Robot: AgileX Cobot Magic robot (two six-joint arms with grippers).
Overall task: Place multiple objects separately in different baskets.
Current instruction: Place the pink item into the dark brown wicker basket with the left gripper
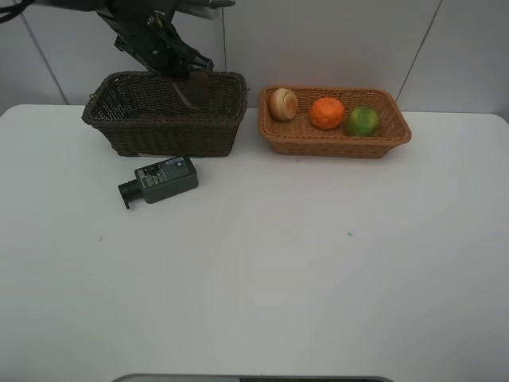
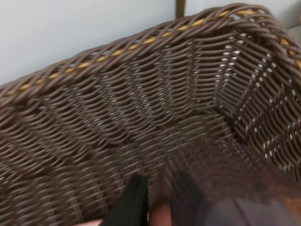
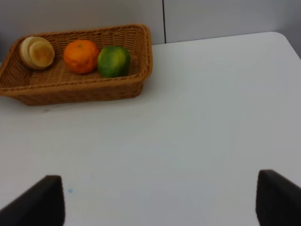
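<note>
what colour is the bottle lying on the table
Dark green-black bottle, black cap; clearest in the exterior high view.

White table [image 1: 318, 263], pale panelled wall [image 1: 334, 40]

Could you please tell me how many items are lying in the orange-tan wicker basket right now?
3: a tan round bread bun at its left end, an orange in the middle, and a green oval fruit toward the right, all in the orange-tan wicker basket.

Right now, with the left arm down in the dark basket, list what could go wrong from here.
1. The left gripper holds a dark brown-purple packet low inside the dark brown basket; pulling out carelessly could snag the weave or tip the packet.
2. The dark green bottle lies on its side close to that basket's front wall; the next reach for it could nudge the basket or roll the bottle.
</note>
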